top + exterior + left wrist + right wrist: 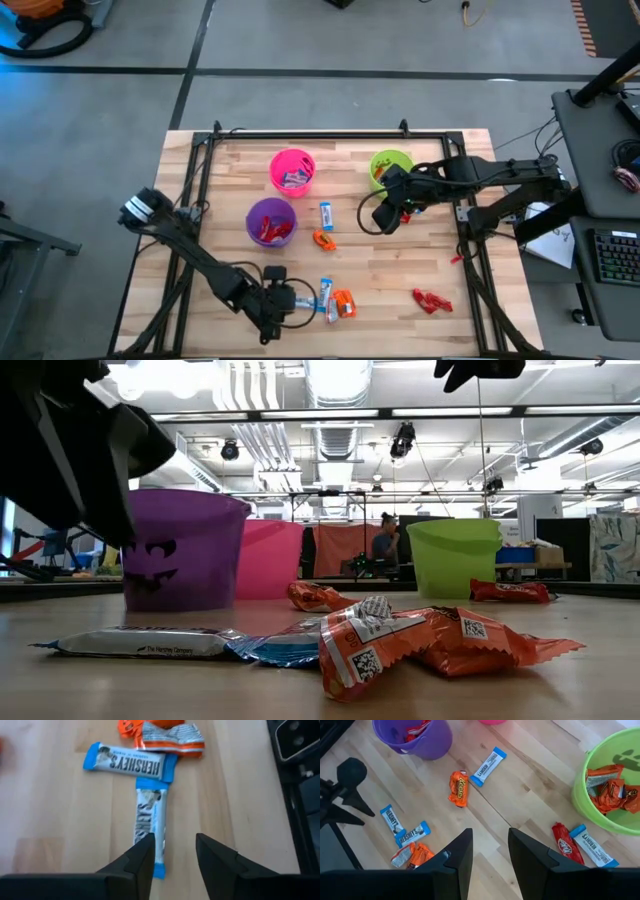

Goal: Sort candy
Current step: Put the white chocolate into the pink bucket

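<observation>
My left gripper (174,854) is open and low over the table's near edge (292,301). Its fingers point at two blue-and-white bars: one (149,822) runs lengthwise, its near end by one fingertip; the other (129,762) lies across beyond it. Orange candies (165,734) lie just past them. The finger does not touch the bar. My right gripper (490,845) is open and empty, high above the table by the green cup (390,168). Another blue bar (326,216) and an orange candy (323,240) lie mid-table. Red candies (432,300) lie near right.
The pink cup (292,172) and purple cup (271,222) hold candy, and the green cup holds orange candies (610,790). A red candy (563,842) and a blue bar (592,849) lie beside the green cup. A black frame (300,135) edges the table.
</observation>
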